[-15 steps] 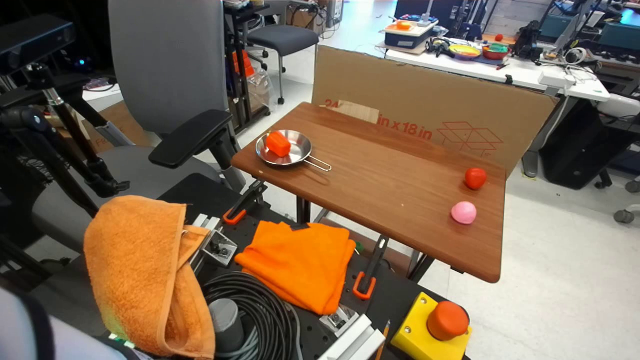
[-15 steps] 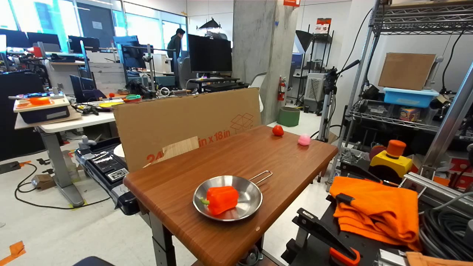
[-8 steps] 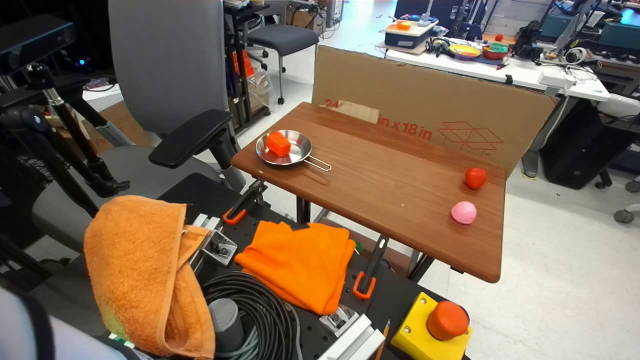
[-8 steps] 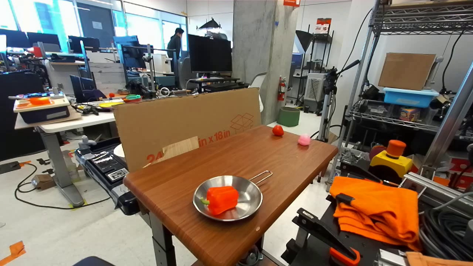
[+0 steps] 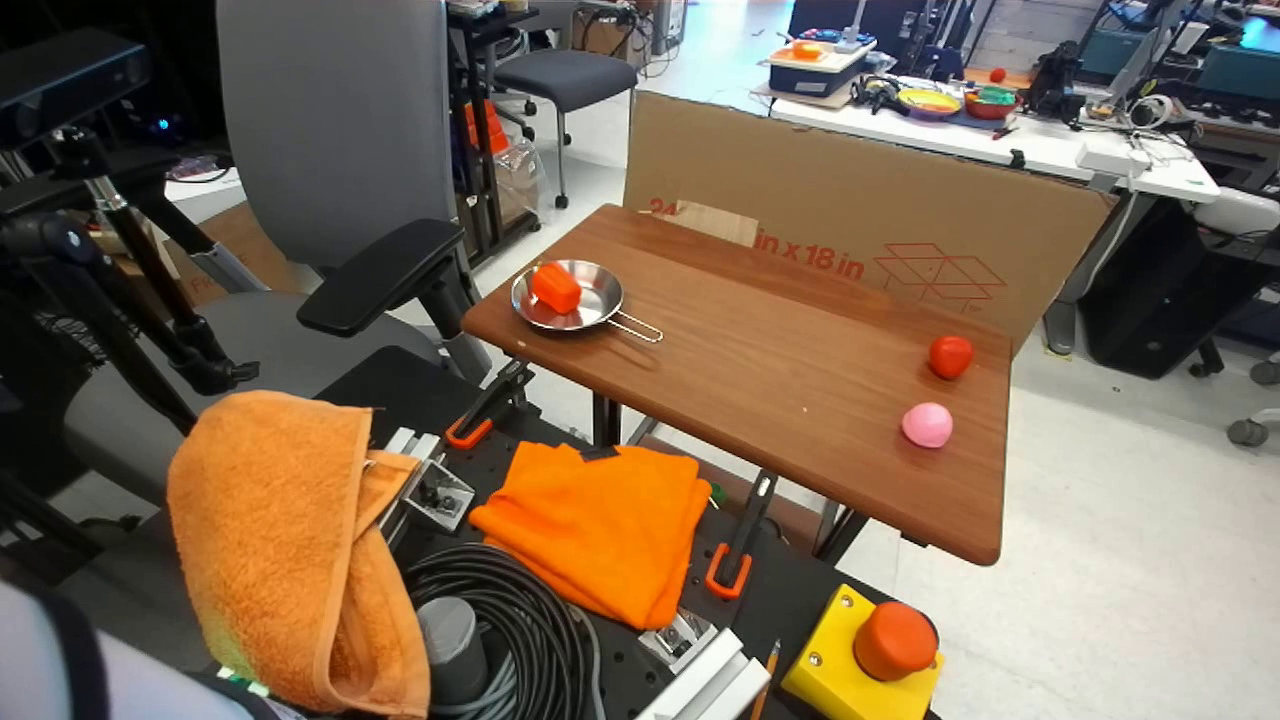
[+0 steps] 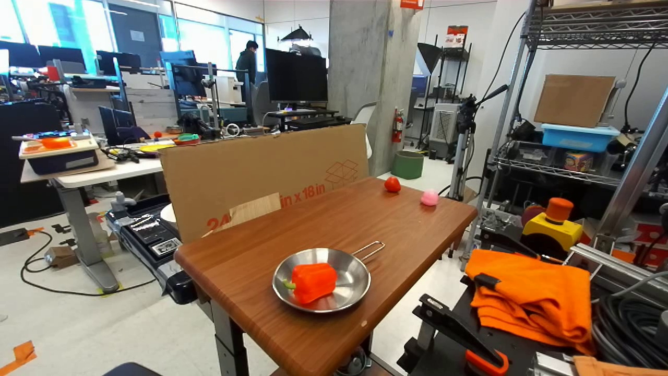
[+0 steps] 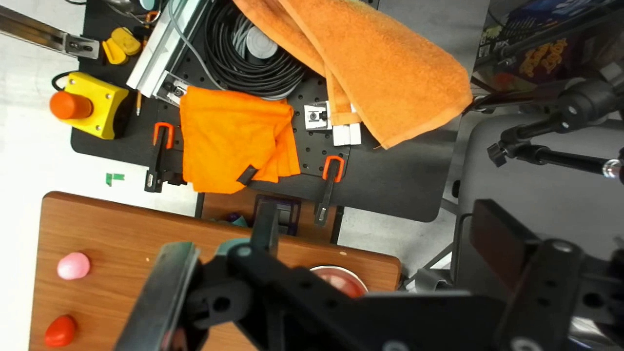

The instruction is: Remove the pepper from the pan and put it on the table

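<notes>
The red-orange pepper (image 6: pixel 314 282) with a green stem lies on its side in the silver pan (image 6: pixel 355 282). The pepper (image 5: pixel 556 288) and pan (image 5: pixel 602 297) show in both exterior views. The pan stands near one end of the brown table (image 5: pixel 780 350), its wire handle pointing inward along the table. My gripper (image 7: pixel 383 231) shows only in the wrist view, its fingers wide apart with nothing between them. It is high above the scene. Below it the pan's rim (image 7: pixel 336 267) and reddish inside show partly; my gripper hides the rest, and the pepper cannot be made out there.
A pink ball (image 5: pixel 927 425) and a red tomato-like object (image 5: pixel 950 357) lie at the table's far end from the pan. A cardboard panel (image 5: pixel 860 220) stands along one long side. Clamps, an orange cloth (image 5: pixel 600 530), a towel (image 5: pixel 280 530) and a yellow button box (image 5: pixel 830 650) are on the black bench.
</notes>
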Available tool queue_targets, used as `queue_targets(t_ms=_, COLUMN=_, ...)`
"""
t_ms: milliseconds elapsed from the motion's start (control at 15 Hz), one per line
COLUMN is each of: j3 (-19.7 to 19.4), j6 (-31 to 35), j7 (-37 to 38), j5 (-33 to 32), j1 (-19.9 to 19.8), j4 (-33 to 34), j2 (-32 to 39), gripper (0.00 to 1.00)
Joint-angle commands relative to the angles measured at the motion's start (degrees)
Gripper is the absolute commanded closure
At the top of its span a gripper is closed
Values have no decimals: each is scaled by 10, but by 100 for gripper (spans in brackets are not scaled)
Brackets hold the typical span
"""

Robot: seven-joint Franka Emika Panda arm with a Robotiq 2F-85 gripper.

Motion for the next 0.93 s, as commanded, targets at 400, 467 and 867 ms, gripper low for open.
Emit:
queue_targets(t_ms=400, j3=-2, j6=-18, j7=19, j5=3, j1=-10, j4=2, j2=0, gripper=0)
queue_targets(t_ms=467, j3=-2, j6=-19, j7=19, j5=3, j1=-11, j4=2, j2=0, gripper=0)
queue_targets(t_ms=867, j3=-3, j6=-20, j7=21, j5=4, j1=-12, j4=2, j2=0, gripper=0)
